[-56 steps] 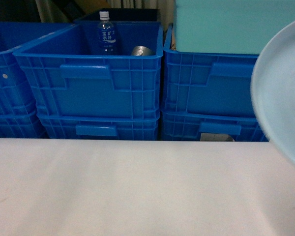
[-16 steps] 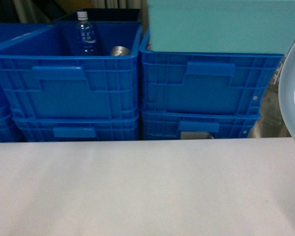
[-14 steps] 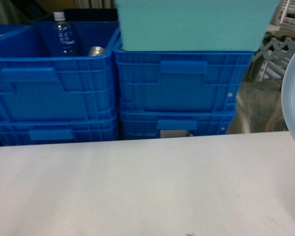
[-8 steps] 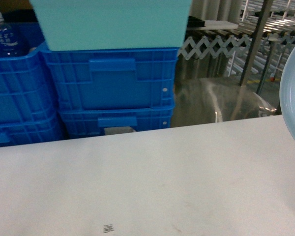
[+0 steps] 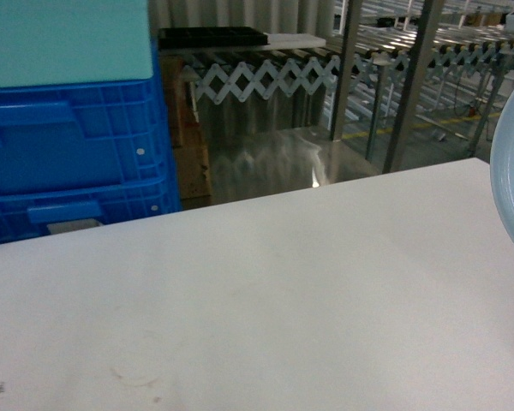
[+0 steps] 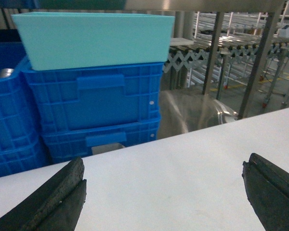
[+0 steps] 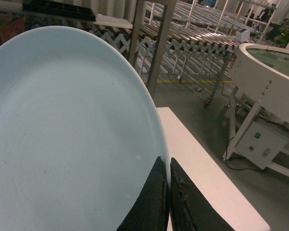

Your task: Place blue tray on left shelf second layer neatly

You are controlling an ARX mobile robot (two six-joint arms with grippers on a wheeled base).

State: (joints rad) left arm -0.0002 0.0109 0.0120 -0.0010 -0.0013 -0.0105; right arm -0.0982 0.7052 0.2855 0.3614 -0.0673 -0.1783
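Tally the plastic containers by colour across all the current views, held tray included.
Dark-blue crates: 4
Turquoise box: 1
Pale-blue tray: 1
Total: 6

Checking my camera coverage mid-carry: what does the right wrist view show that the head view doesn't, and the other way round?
Only the right wrist view shows the right gripper pinching the rim of the blue tray, plus a round white machine on the floor. Only the head view shows the stacked blue crates with the turquoise box on top. Both show the tray, the white table and the roller conveyor behind.
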